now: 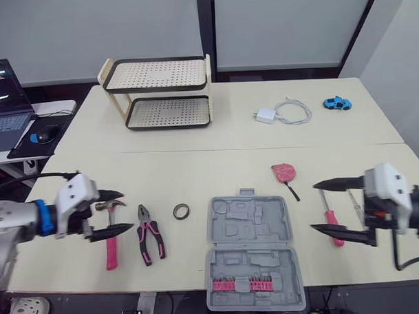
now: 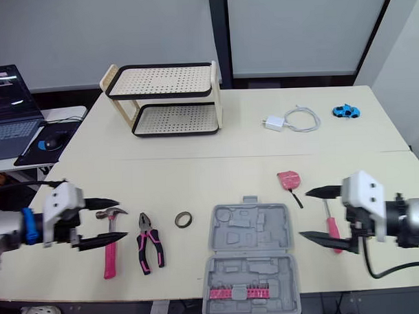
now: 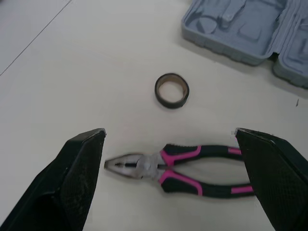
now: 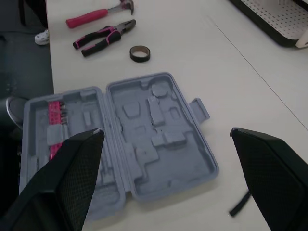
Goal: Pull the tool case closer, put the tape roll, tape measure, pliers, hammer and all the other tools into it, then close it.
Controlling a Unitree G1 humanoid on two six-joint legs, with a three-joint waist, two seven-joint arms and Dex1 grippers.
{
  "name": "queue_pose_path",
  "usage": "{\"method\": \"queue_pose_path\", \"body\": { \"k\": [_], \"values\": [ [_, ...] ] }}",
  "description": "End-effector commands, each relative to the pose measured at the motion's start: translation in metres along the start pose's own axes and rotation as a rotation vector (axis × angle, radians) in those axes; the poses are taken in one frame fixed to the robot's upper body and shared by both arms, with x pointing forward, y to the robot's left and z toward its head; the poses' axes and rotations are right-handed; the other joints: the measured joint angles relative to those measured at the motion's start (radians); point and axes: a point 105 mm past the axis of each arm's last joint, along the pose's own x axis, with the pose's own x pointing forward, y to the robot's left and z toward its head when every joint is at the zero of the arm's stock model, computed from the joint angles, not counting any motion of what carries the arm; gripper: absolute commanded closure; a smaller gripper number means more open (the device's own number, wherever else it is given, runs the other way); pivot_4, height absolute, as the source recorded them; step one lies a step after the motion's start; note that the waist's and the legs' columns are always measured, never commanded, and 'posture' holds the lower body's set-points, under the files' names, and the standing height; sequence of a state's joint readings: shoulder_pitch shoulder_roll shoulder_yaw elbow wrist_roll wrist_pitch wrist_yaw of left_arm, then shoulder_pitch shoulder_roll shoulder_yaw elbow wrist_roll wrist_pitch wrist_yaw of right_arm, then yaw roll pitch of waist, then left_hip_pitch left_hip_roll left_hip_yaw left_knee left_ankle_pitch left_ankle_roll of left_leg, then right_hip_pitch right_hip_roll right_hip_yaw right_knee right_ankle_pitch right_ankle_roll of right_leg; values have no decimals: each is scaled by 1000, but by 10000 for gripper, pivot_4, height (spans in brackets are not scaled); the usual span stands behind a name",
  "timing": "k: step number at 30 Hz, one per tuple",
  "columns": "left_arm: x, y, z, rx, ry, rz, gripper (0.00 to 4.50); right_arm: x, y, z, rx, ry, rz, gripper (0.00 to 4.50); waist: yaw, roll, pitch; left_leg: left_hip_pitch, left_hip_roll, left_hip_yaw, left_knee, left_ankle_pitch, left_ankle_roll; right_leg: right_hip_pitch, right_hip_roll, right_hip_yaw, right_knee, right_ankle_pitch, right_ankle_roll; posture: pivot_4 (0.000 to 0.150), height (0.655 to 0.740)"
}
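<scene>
The grey tool case (image 1: 251, 252) lies open near the table's front edge, with pink bits in its front half. To its left are the black tape roll (image 1: 182, 212), the pink-handled pliers (image 1: 150, 236) and the pink-handled hammer (image 1: 111, 246). The pink tape measure (image 1: 284, 171) sits behind the case's right corner. A pink screwdriver (image 1: 332, 227) lies to the right. My left gripper (image 1: 126, 211) is open over the hammer's head and points toward the pliers (image 3: 178, 168). My right gripper (image 1: 313, 206) is open over the screwdriver, facing the case (image 4: 125, 139).
A two-tier perforated rack (image 1: 159, 93) stands at the back left. A white charger with its cable (image 1: 284, 113) and a blue toy car (image 1: 337, 103) lie at the back right. A laptop (image 1: 4, 102) and mouse sit on a side desk to the left.
</scene>
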State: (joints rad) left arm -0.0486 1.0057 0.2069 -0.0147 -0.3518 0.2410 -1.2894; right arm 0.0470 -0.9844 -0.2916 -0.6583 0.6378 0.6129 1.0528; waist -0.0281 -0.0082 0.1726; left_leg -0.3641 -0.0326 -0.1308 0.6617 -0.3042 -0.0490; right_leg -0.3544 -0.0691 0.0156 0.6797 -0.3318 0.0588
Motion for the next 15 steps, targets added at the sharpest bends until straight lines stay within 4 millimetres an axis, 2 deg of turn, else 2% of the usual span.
{"method": "queue_pose_path", "body": {
  "k": [1, 7, 10, 13, 15],
  "values": [
    [23, -6, 12, 80, -33, -98, 0, 25, 10, 14, -14, -41, 26, 134, -1, 0, 0, 0, 0, 0, 0, 0, 0, 0, 0, 0, 0, 0, 0, 1500, 7400],
    [53, -13, 8, 149, -43, -227, 0, 47, 19, 19, -9, -56, 63, 134, -2, 0, 0, 0, 0, -1, 0, 0, 0, 0, 0, 0, 0, 0, 0, 1500, 7400],
    [63, -11, 4, 166, -35, -255, 5839, 53, 22, 21, -9, -63, 74, 0, -1, 0, 0, -1, 0, -1, 1, 0, 0, -1, 0, -1, 0, 0, 0, 1500, 7400],
    [72, -10, -1, 180, -17, -271, 15038, 57, 24, 23, -9, -70, 75, 0, -2, 0, 0, -1, 0, -1, 1, 0, 0, -1, 1, -1, 0, 0, 0, 1500, 7400],
    [79, -9, -5, 180, -3, -273, 15038, 59, 25, 24, -7, -75, 75, 0, -2, 0, 0, -1, 0, -1, 1, 0, 0, -1, 1, -1, 0, 0, 0, 1500, 7400]
  ]
}}
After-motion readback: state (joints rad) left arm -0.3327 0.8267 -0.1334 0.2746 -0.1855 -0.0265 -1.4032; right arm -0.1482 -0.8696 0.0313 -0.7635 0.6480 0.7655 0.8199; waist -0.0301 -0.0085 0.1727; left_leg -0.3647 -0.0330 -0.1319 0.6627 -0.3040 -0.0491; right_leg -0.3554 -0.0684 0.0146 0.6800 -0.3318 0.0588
